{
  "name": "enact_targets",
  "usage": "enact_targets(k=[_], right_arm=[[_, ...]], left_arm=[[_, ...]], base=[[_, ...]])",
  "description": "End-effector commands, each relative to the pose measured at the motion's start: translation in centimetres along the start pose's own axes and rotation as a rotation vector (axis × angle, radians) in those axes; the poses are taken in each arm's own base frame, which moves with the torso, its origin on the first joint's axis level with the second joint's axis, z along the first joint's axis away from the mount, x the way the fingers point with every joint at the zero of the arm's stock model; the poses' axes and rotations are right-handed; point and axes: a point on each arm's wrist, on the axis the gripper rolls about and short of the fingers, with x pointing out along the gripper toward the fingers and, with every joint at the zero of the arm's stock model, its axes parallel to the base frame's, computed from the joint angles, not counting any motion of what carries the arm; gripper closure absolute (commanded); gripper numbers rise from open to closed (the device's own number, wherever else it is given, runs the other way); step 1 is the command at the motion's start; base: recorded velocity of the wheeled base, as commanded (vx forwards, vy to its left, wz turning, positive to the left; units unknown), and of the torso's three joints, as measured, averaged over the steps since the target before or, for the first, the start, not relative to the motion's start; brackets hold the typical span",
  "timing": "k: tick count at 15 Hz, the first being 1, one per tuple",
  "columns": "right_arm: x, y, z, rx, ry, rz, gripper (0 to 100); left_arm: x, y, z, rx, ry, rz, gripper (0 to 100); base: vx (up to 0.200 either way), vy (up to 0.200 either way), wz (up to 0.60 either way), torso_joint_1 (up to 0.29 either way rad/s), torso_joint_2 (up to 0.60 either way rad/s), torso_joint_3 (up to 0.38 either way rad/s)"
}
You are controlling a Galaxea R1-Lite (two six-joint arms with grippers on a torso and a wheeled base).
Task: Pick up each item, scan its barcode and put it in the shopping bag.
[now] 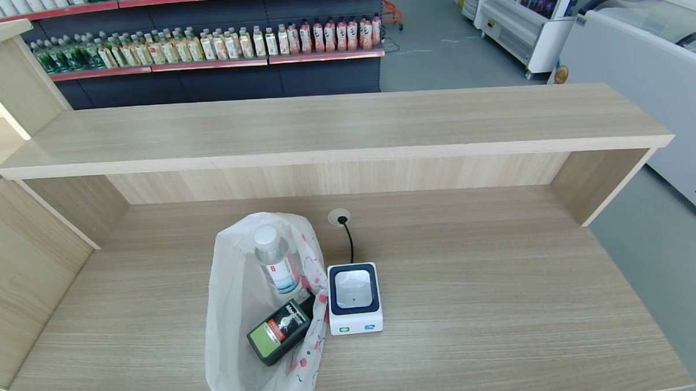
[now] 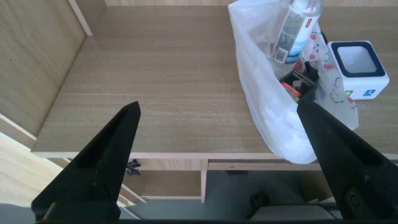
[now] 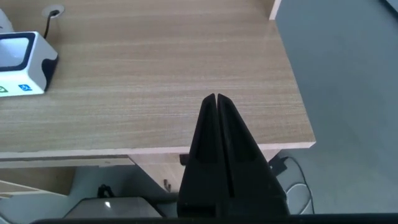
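Your widest open stretch is the counter (image 1: 502, 306) right of the scanner (image 1: 354, 297), running out to the right side panel (image 1: 599, 181). A second open stretch lies between the shopping bag (image 1: 230, 304) and the left side panel (image 1: 20, 270). Bag and scanner stand just beside each other at mid-counter, with no gap you could pass through. The cable (image 1: 350, 244) runs from the scanner's back to a grommet hole (image 1: 339, 217). The raised ledge (image 1: 334, 123) closes the whole far side. The bag's mouth is open upward, partly taken up by a bottle (image 1: 275, 259) and a dark box (image 1: 278, 331)
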Motion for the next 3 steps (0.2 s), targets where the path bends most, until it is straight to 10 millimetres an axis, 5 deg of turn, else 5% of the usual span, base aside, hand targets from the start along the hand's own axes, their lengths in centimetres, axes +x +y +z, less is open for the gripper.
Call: enact_targets(k=[1,3], right_arm=[[0.02,0.00,-0.01,0.000,0.004,0.000,100],[0.02,0.00,-0.01,0.003,0.004,0.000,100]], left_arm=[[0.00,0.00,0.00,0.000,0.000,-0.001,0],[0.00,0.00,0.00,0.000,0.000,-0.001,0]], base=[[0.000,0.000,0.00,0.000,0.00,0.000],[0.000,0.000,0.00,0.000,0.00,0.000]])
